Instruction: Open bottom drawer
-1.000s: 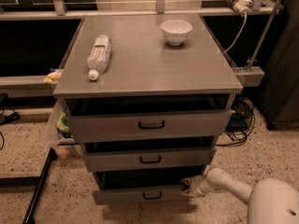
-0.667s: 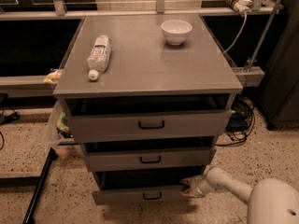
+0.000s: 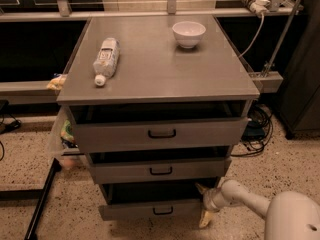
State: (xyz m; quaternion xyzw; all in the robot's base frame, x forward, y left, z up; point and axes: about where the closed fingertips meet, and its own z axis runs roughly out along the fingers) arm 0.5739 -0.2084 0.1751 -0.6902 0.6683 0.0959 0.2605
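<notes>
In the camera view the gripper point(image 3: 203, 204) sits at the right end of the bottom drawer point(image 3: 140, 210), the lowest of three. Its fingers point(image 3: 200, 188) are spread wide, one above and one below the front's corner (contact unclear), and clasp nothing that I can see. The drawer stands partly out, so a straight, level pull should avoid jamming. Its front is flat, matte grey metal with a small black handle point(image 3: 163, 211).
</notes>
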